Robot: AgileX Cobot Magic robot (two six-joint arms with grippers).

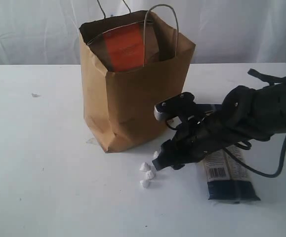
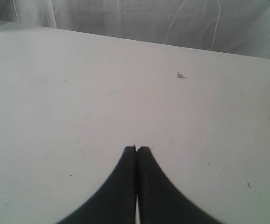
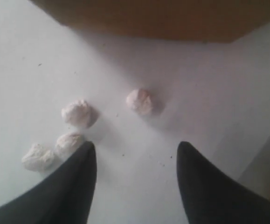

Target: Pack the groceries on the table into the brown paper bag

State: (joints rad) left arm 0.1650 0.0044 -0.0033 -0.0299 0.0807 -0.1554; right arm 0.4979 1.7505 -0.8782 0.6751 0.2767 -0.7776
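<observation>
Pasta packet point(image 1: 230, 180) lay four o'clock of the bag point(image 1: 128, 108); right hand point(image 3: 135, 150) apart beside crumbs point(image 1: 146, 174); left hand point(image 2: 136, 150) together, open desk point(image 1: 44, 163) at nine.

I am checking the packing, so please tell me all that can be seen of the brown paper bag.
The brown paper bag is tall, of creased kraft paper, with twisted cord handles. It stands upright and open on the white table. A brown pouch with an orange label stands inside. Near its base, apart from it, lie small white lumps.
</observation>
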